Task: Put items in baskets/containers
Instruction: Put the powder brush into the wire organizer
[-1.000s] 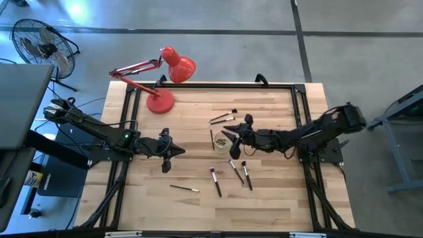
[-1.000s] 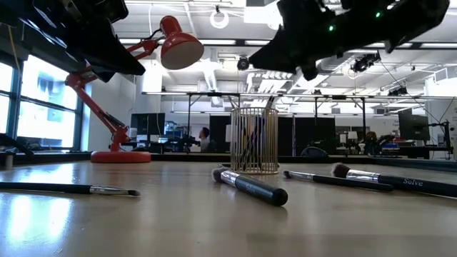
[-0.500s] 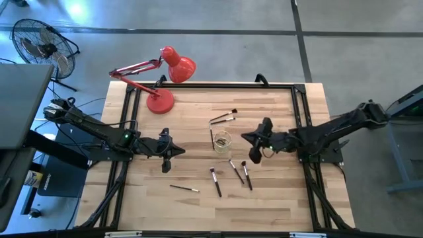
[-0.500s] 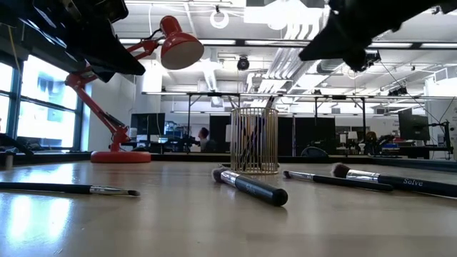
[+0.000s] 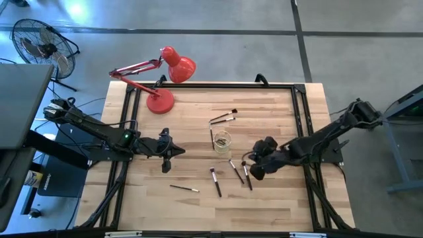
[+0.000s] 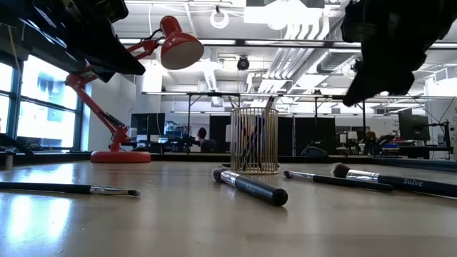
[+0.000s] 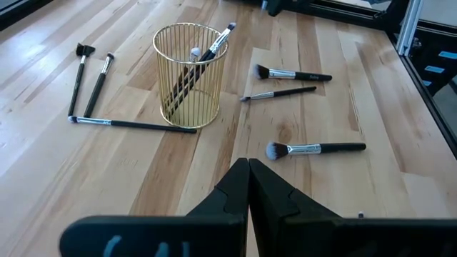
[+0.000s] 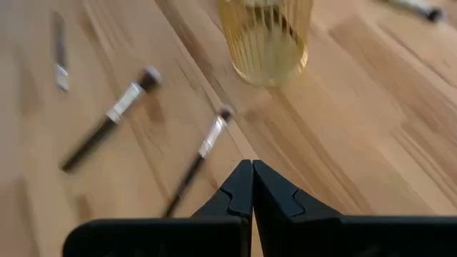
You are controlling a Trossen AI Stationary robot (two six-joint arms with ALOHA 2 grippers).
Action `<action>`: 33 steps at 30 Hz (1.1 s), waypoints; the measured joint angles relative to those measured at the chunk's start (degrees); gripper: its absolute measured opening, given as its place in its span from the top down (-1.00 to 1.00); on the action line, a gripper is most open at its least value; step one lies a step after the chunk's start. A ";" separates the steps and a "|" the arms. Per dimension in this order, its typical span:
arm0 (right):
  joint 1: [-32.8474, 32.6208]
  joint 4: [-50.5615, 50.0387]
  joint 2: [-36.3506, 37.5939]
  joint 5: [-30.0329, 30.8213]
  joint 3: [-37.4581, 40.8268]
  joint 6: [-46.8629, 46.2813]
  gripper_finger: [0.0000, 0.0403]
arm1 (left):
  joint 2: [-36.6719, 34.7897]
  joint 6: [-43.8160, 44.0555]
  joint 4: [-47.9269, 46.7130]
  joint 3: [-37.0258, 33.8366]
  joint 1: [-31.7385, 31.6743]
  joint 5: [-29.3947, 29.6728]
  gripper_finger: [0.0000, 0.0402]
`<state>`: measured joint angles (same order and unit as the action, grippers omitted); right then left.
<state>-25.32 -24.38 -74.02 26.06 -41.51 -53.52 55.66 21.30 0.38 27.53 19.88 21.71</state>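
Right pincer [image 5: 250, 170] shut, beside brush [image 5: 246, 170], cup [image 5: 223, 141] apart.

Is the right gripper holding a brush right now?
No: in the right wrist view the right gripper is shut with nothing between its fingers, and the nearest brush lies on the table.

Both arms are matte black jointed links with black cabling, the left arm [image 5: 92, 129] bearing a small green indicator light, each ending in a two-finger black tool.
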 joint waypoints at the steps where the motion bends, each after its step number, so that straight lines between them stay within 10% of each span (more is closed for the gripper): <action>1: -0.01 -2.99 -1.59 -0.59 -1.87 -0.62 1.00 | 0.00 0.00 0.00 0.00 0.02 0.01 1.00; 12: 2.26 -17.99 -14.77 -9.30 -17.76 -7.24 0.99 | 0.01 0.00 0.00 0.00 0.01 0.00 1.00; 33: 7.08 -19.57 -23.03 -12.57 -18.36 -11.93 0.47 | 0.00 0.00 -0.04 0.00 0.02 -0.01 1.00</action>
<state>-18.24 -43.94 -97.05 13.49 -59.88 -65.45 55.66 21.30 0.34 27.53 19.90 21.69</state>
